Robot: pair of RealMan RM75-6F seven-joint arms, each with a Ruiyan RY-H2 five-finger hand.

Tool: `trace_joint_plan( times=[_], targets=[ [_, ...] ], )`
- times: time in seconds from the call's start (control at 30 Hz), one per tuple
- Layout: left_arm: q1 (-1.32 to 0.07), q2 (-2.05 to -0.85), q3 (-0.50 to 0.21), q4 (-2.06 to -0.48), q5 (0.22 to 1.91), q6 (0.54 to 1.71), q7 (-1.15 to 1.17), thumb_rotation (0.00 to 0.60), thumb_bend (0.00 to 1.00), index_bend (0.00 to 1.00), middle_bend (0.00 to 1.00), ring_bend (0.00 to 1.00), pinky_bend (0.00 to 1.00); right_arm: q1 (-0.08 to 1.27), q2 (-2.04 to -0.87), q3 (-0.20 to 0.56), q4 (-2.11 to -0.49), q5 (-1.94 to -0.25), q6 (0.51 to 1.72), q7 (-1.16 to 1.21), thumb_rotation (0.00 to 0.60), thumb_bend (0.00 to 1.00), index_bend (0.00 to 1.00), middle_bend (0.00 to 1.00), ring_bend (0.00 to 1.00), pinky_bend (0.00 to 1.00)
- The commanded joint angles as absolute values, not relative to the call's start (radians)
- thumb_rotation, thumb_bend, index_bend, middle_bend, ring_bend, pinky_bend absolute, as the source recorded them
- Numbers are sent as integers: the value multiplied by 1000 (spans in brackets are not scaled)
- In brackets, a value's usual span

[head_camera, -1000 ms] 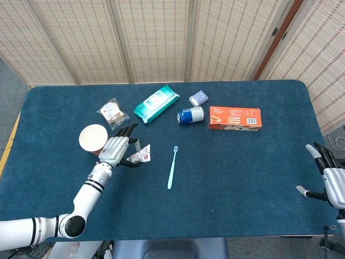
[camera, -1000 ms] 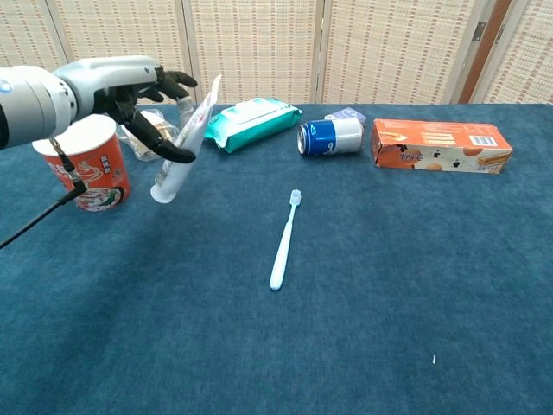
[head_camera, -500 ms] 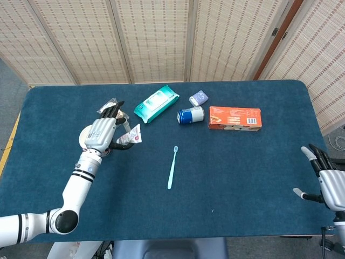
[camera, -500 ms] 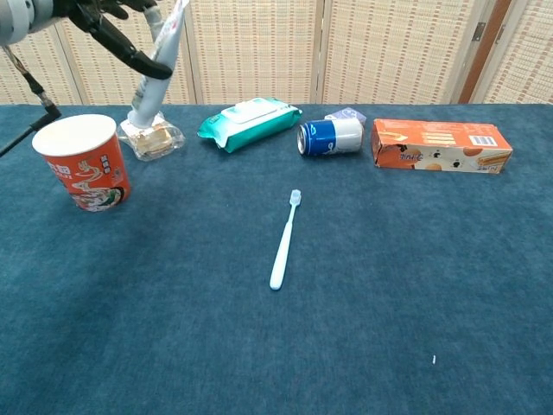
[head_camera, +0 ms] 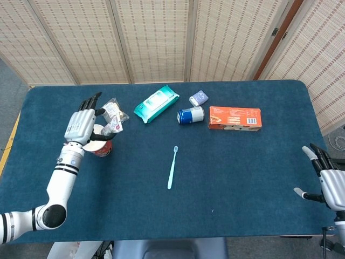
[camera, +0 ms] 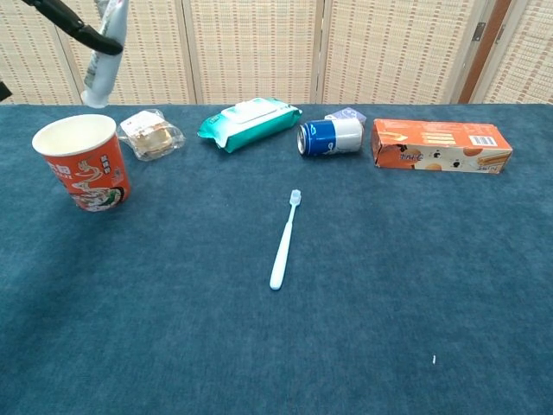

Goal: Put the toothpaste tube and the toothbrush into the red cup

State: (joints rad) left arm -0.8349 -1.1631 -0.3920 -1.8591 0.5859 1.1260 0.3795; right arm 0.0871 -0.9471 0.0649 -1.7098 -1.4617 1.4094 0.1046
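Observation:
My left hand (head_camera: 81,125) holds the white toothpaste tube (head_camera: 112,128) in the air over the red cup (head_camera: 101,147), which it partly hides in the head view. In the chest view the toothpaste tube (camera: 104,54) hangs nozzle-down above and slightly behind the red cup (camera: 82,162), with only dark fingers (camera: 73,22) showing at the top edge. The light blue toothbrush (head_camera: 172,167) lies flat mid-table, also seen as the toothbrush (camera: 284,240) in the chest view. My right hand (head_camera: 329,181) hovers open at the table's right front corner, holding nothing.
A clear snack packet (camera: 151,136) lies just behind the cup. To its right are a teal wipes pack (camera: 249,121), a blue can (camera: 330,137) on its side, a small lavender box (head_camera: 199,97) and an orange carton (camera: 441,145).
My left hand has lifted the toothpaste tube up and to the left, from beside the cup to above it. The right hand barely shifted.

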Motion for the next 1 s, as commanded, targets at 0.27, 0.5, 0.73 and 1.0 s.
trace_joint_plan(
  times=[0.27, 0.5, 0.73, 1.0],
  targets=[
    [-783, -1118, -372, -1778, 569, 1058, 284, 600, 368, 608, 0, 0, 0, 97, -957, 66, -1708, -1447, 1388, 83, 600, 0, 48, 38, 0, 252],
    [-767, -1123, -359, -1716, 576, 996, 219, 600, 369, 608, 0, 0, 0, 99, -962, 68, -1706, -1440, 1386, 75, 600, 0, 48, 38, 0, 252],
    [-769, -1157, -340, -1663, 586, 962, 193, 600, 368, 608, 0, 0, 0, 101, -963, 69, -1704, -1435, 1382, 74, 600, 0, 48, 38, 0, 252],
    [-780, -1194, -325, -1620, 590, 947, 190, 600, 368, 607, 0, 0, 0, 99, -959, 70, -1705, -1438, 1388, 83, 600, 0, 48, 38, 0, 252]
  ],
)
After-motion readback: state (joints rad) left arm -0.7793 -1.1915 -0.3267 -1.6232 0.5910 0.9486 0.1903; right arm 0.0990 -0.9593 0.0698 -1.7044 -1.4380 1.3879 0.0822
